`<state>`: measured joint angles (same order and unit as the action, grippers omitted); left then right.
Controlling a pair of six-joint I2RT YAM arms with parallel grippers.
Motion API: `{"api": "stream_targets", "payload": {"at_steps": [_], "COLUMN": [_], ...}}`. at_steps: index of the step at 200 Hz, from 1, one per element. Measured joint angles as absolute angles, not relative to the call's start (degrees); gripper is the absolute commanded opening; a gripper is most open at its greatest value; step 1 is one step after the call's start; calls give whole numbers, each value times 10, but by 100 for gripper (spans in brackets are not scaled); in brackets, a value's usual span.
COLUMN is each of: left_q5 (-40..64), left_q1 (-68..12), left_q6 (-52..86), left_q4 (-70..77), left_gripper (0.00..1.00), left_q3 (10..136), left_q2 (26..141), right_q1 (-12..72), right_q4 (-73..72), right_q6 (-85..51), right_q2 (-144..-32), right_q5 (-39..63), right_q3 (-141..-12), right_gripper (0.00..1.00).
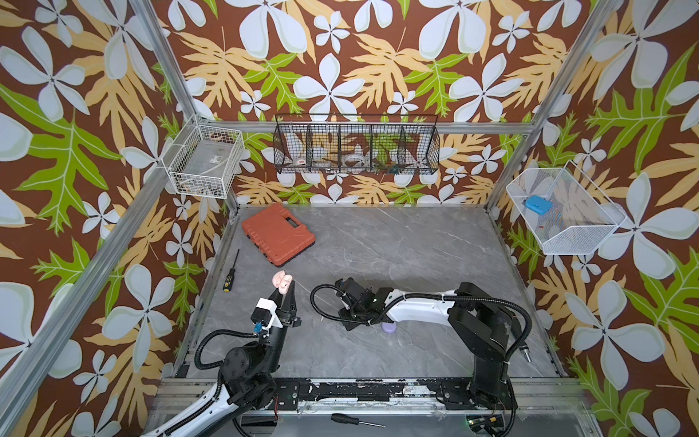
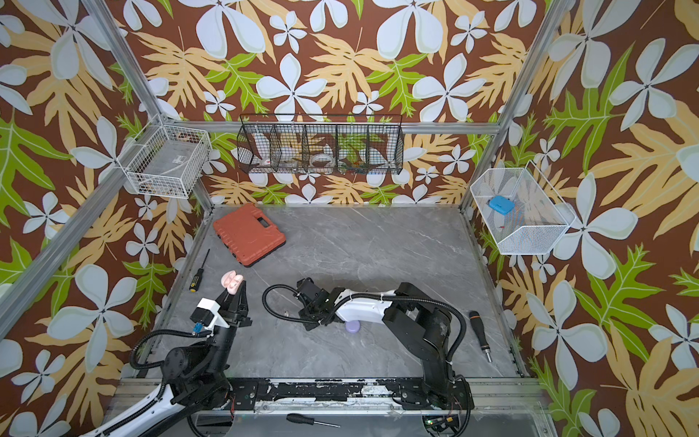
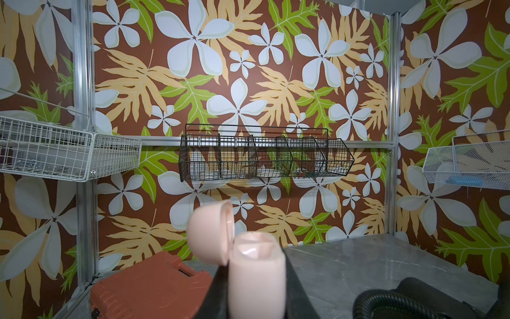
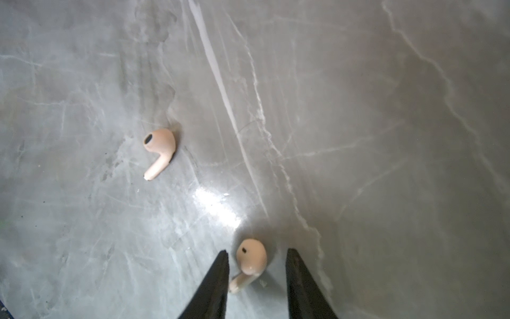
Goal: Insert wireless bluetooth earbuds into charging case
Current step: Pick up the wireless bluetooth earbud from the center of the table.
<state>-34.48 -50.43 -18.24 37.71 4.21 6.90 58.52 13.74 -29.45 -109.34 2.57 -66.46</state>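
The left tool [image 1: 285,291] is clenched on the pink charging case [image 1: 282,280]. It grips the lower body from both sides and holds the case up off the grey marbled surface [image 1: 416,246], near that surface's left edge. Both top views show the case open. In the left wrist view the rounded lid [image 3: 211,232] is hinged back beside the body, and the tool's dark fingers [image 3: 214,301] press against the body's flanks. What sits in the wells is too blurred to tell.

The right tool [image 4: 257,250] points down at the surface with its jaws parted, released. One pale pink earbud [image 4: 251,259] lies on the surface between the two black fingers [image 4: 218,284], its bulb toward the tips and its stem running back toward one finger. A clear gap separates the bulb from the other finger. Whether the stem's end touches the nearer finger cannot be told. The earbud is neither pinched nor lifted. A second pale pink earbud [image 4: 160,149] lies on its side farther out, well apart from the tool.

In both top views the right arm [image 1: 416,306] stretches low across the surface and hides its tool. A lavender case [image 1: 389,327] rests on the surface, partly under that arm. An orange carry case [image 1: 278,234] and a screwdriver [image 1: 230,272] lie at the far left.
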Motion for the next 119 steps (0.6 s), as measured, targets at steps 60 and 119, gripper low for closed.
{"api": "stream_targets", "payload": {"at_steps": [60, 119], "left_q5": [-344, -344], "left_q1": [-504, -504], "left_q6": [-183, -183], "left_q4": [377, 377], "left_gripper": [0, 0], "left_q3": [42, 42], "left_q2": [69, 70], "right_q1": [594, 600], "right_q4": [141, 139], "right_q6": [-278, -265], "right_q2": [-1104, -1106], "right_q5": [-1, -22], "right_q3": [-674, -672], "right_gripper": [25, 23]}}
